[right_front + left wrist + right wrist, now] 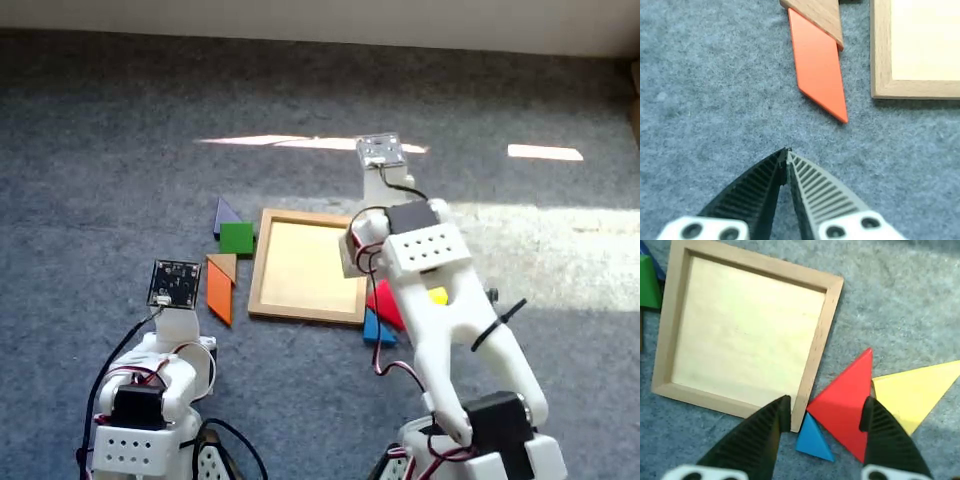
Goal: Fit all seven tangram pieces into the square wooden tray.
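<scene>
The square wooden tray (262,268) lies on the carpet with nothing inside it. Left of it are a purple triangle (224,212), a green square (237,238), a wood-coloured triangle (223,265) and an orange parallelogram (220,292). My left gripper (786,152) is shut with nothing in it, hovering just short of the orange parallelogram (819,62). My right gripper (826,402) is open above the red triangle (847,400), near the tray's corner (822,335). A small blue triangle (813,437) and a yellow triangle (912,390) touch the red one.
Grey carpet (120,150) covers the whole floor, with sunlit patches behind and to the right of the tray. The right arm (440,290) hangs over the red (385,305), yellow (438,296) and blue (378,330) pieces and hides part of them from above.
</scene>
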